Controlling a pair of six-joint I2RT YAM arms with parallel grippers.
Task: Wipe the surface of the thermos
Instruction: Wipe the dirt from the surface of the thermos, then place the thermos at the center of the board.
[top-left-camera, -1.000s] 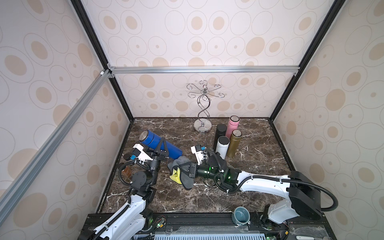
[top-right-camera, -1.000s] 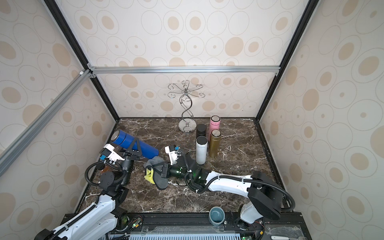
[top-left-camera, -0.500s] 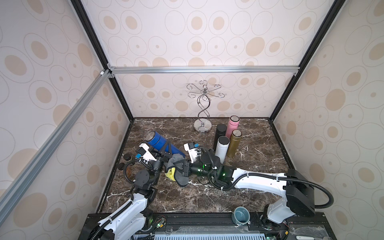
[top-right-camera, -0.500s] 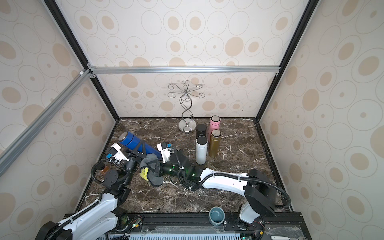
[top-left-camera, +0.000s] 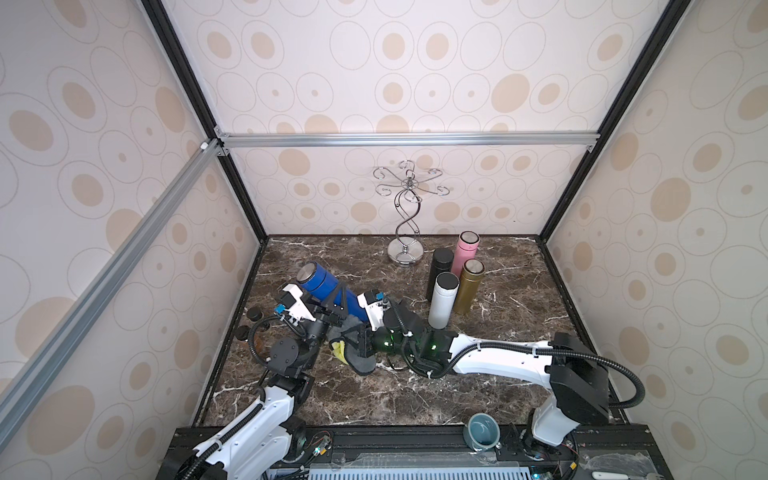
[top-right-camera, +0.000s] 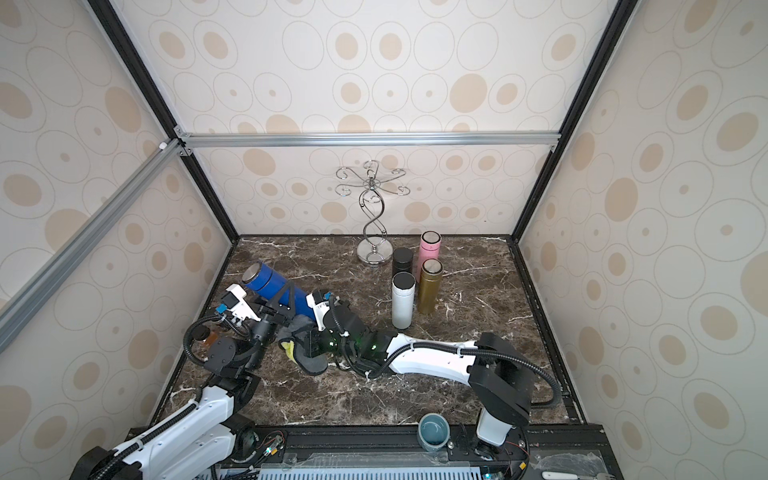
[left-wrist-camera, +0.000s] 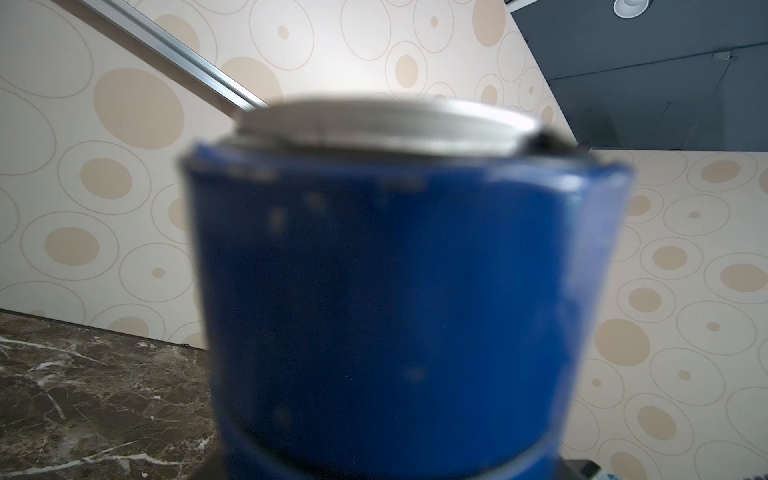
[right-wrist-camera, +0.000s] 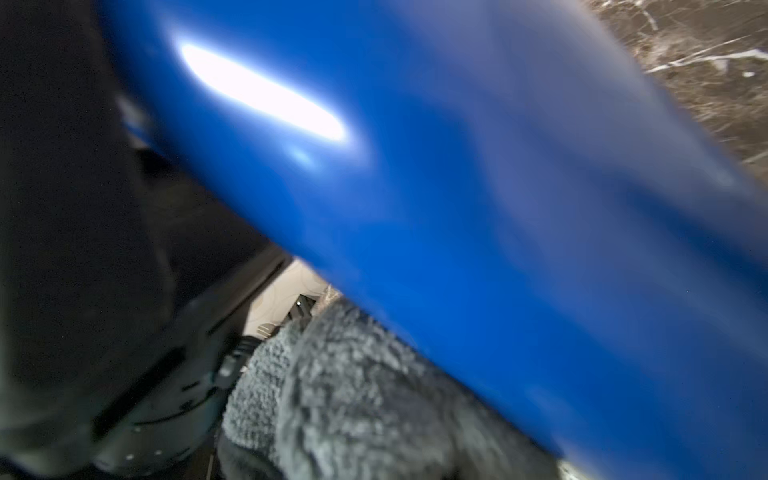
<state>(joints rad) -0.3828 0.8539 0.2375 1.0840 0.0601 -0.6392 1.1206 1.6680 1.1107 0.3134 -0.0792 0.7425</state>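
Contact phase above left side of marble table (top-left-camera: 415, 395): clamping tilted blue thermos (top-left-camera: 322, 284) in left gripper (top-left-camera: 337, 302); pressing grey cloth (right-wrist-camera: 353, 395), pinched in right gripper (top-left-camera: 360, 338), against its lower flank.

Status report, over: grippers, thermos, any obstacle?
Left gripper shut on tilted blue thermos. Right gripper shut on grey cloth, cloth against thermos. Four other bottles stand apart, not in way.

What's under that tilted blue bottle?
A grey cloth lies against the underside of the blue thermos, marble tabletop below. The thermos's lower end is hidden behind the right arm.
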